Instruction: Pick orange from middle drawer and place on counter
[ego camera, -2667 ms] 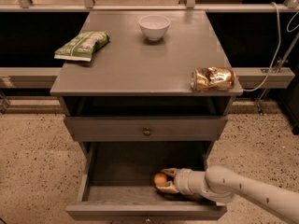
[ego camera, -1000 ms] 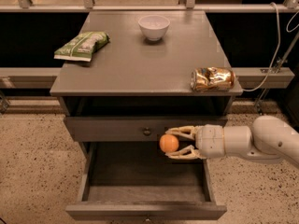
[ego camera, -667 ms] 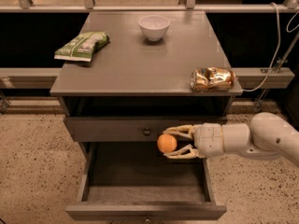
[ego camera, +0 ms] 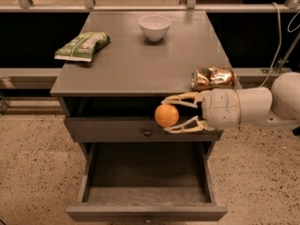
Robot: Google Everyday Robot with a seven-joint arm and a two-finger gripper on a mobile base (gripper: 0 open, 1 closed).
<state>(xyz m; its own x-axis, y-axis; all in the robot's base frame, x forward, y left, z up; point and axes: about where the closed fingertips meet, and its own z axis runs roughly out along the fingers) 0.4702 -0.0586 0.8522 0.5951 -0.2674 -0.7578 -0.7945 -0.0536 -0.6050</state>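
Note:
My gripper (ego camera: 169,114) is shut on the orange (ego camera: 167,115), a small round orange fruit held between its two pale fingers (ego camera: 180,98). It hangs in the air in front of the cabinet, just below the front edge of the counter (ego camera: 136,60) and level with the closed drawer front with a knob. The middle drawer (ego camera: 146,191) stands pulled open below, and its dark floor shows nothing in it. The white arm reaches in from the right.
On the counter are a white bowl (ego camera: 154,27) at the back, a green chip bag (ego camera: 82,46) at the left, and a shiny gold can (ego camera: 213,78) lying at the right front edge, close above the gripper. A speckled floor surrounds the cabinet.
The gripper took the orange from near the open drawer's middle and lifted it; over the last second it rose further, from the drawer opening to just under the counter's edge.

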